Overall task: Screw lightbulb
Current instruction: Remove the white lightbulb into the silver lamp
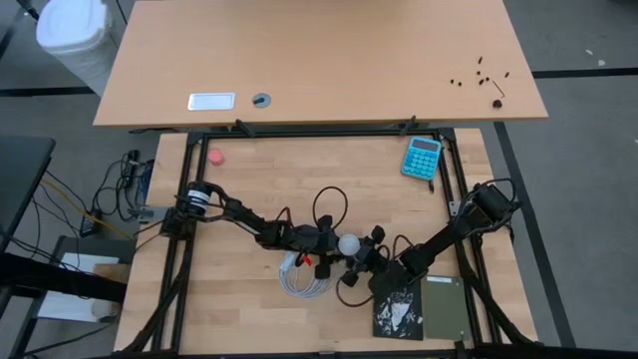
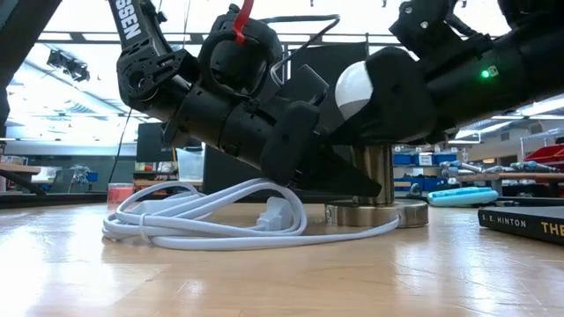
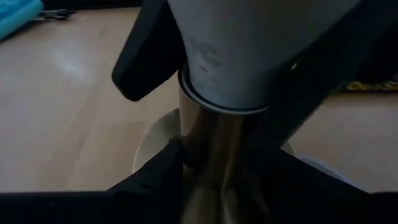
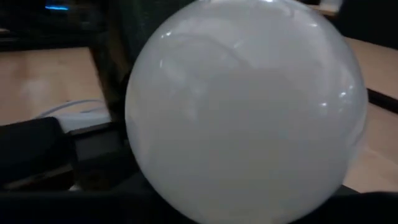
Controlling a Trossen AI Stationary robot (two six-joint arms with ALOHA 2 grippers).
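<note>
Between both tools, white pear-shaped lightbulb [image 1: 348, 243], glossy dome

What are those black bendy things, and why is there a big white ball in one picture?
They are two robot arms, seen from above, from table height, and from a camera on each wrist. The left gripper is shut on the shiny socket, which stands on the wooden table. The right gripper is shut on the lightbulb, sitting in the top of that socket. The big white ball is that lightbulb, seen very close by the right wrist camera. Also on the table: a coiled white cable, a blue calculator, a book and a small pink thing.
</note>
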